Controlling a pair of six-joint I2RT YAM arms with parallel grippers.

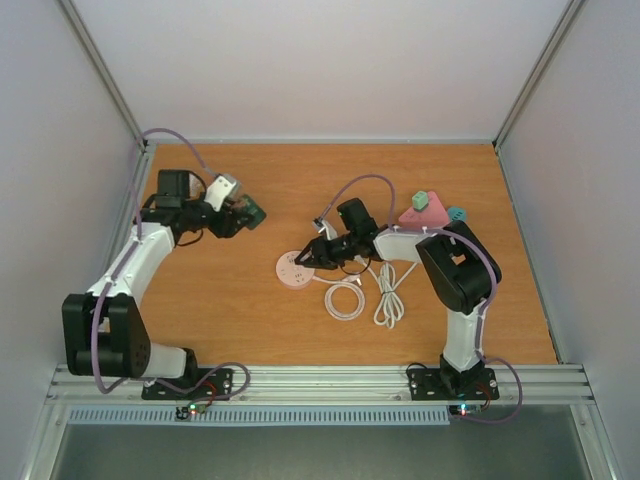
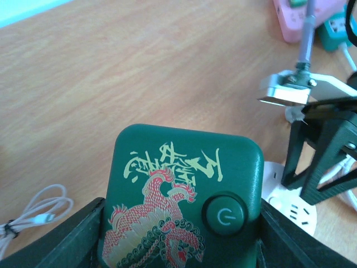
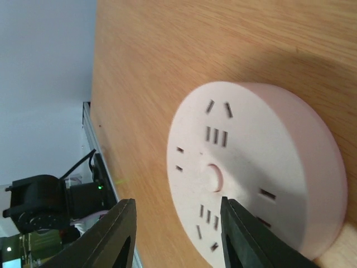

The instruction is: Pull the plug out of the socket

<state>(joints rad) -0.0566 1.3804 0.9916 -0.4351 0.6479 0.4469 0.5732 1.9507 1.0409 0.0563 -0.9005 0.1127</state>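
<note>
From above, your left hand (image 1: 243,212) is clamped on the green plug (image 1: 256,212), held off the worktop (image 1: 230,320) at the rear left, well apart from the round white socket (image 1: 296,270). Your right hand (image 1: 306,258) hangs over that socket. Left wrist: the dragon-printed plug sits between both fingers (image 2: 72,240). Right wrist: the hand stands apart above the socket face, gripping nothing.

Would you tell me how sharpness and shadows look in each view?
Top external: even light, faint shadows on the table. Left wrist: print on the green adapter crisp, white cable soft. Right wrist: round socket sharp, shadowing the wood; the arm beyond blurred.
</note>
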